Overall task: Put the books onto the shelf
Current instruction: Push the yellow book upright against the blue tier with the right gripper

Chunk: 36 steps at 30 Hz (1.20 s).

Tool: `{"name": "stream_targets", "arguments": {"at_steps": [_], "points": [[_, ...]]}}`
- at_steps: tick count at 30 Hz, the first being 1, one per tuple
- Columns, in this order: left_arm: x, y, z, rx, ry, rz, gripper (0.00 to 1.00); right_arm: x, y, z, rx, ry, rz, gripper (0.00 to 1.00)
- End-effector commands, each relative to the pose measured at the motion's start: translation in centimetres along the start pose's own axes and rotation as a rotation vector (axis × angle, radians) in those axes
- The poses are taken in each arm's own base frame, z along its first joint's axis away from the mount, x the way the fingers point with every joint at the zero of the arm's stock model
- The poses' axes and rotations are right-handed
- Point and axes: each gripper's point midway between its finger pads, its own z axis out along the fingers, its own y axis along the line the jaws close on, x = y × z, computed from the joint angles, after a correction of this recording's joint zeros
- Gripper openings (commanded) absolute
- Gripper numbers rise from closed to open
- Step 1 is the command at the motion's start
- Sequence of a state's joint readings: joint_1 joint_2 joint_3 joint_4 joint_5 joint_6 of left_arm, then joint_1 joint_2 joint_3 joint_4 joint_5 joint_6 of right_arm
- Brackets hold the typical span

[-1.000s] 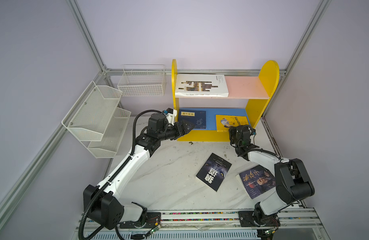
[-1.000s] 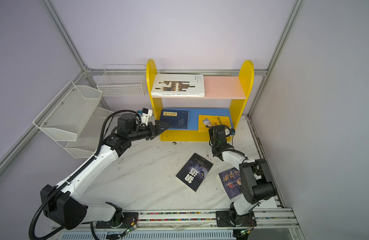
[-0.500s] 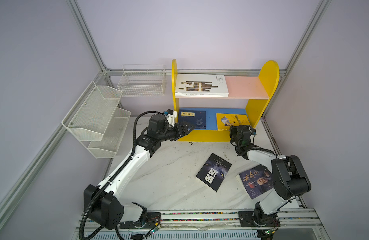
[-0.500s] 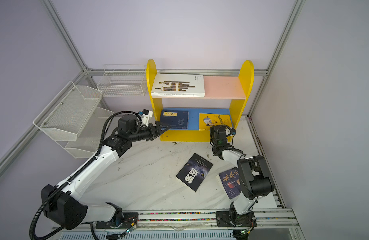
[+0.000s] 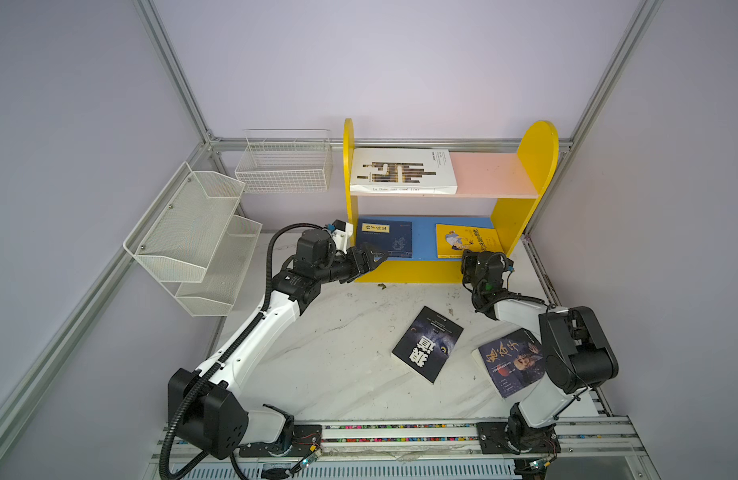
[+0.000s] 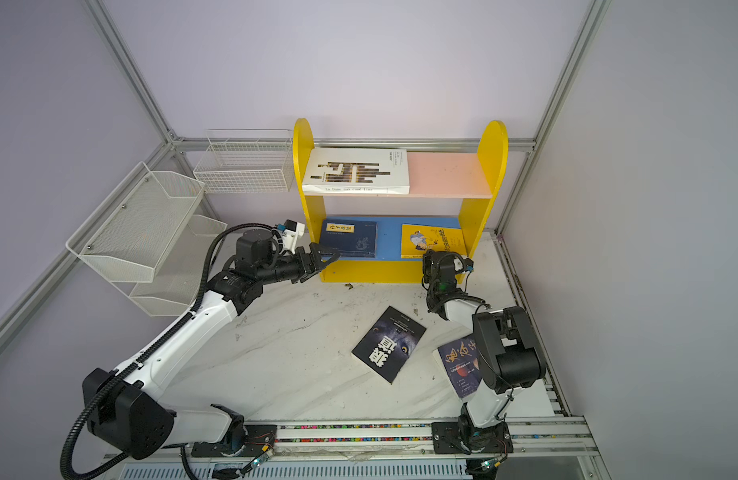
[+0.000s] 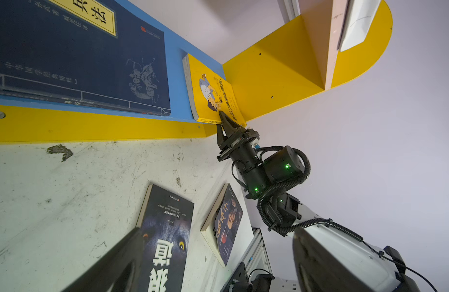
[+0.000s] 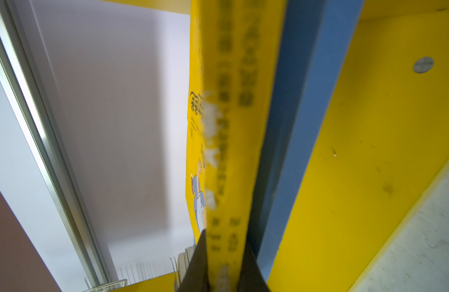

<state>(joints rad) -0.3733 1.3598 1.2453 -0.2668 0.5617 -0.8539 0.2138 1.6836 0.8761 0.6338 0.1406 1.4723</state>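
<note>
Nudged a little deeper under the pink upper board (image 5: 492, 174) since a second ago, the yellow cartoon paperback (image 5: 462, 241) is lying on the blue lower board (image 5: 423, 237) of the two-tier wooden shelf with yellow rounded side panels (image 5: 417, 272), and the right pincer (image 7: 221, 122) is sitting closer to the shelf. That pincer is clamping the paperback's near edge, one finger on the cover and one under it. The left pincer (image 5: 377, 255) is hanging unmoved, jaws spread wide with nothing between them, its tips near the front edge of the navy paperback with a yellow title label (image 5: 386, 239). Above the left pincer, a large white paperback (image 5: 402, 172) is resting on the pink board. Nearer the arm bases than the right pincer, on the white marbled bench (image 5: 338, 332), a black paperback (image 5: 427, 344) and a dark-blue paperback with a face (image 5: 510, 361) are lying flat.
</note>
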Motion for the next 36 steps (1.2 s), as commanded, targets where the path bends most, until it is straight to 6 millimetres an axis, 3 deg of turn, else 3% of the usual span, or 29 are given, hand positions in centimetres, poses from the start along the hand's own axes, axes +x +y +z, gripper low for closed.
{"name": "stream_targets", "arguments": {"at_steps": [1, 4, 12, 19, 27, 31, 36], "points": [[0.1, 0.1, 0.0, 0.023, 0.002, 0.000, 0.90, -1.3, -0.1, -0.4, -0.005, -0.037, 0.078, 0.35], [0.1, 0.1, 0.0, 0.025, 0.000, -0.001, 0.90, -1.7, -0.1, -0.7, 0.036, -0.046, 0.059, 0.49], [0.2, 0.3, 0.0, 0.030, -0.005, -0.013, 0.90, -2.7, -0.7, -1.4, 0.107, -0.063, 0.035, 0.63], [0.4, 0.5, -0.1, 0.023, -0.007, -0.018, 0.90, -2.0, -1.7, -0.1, 0.206, -0.014, -0.018, 0.60], [0.5, 0.8, 0.0, 0.019, -0.013, -0.029, 0.90, -2.0, -2.0, -0.5, 0.246, -0.006, -0.035, 0.31], [0.5, 0.8, 0.0, 0.022, -0.014, -0.032, 0.90, -1.7, -2.7, -0.1, 0.269, 0.007, -0.026, 0.31], [0.4, 0.9, 0.0, 0.019, -0.019, -0.032, 0.90, -2.1, -3.9, -0.9, 0.330, -0.018, -0.004, 0.53]]}}
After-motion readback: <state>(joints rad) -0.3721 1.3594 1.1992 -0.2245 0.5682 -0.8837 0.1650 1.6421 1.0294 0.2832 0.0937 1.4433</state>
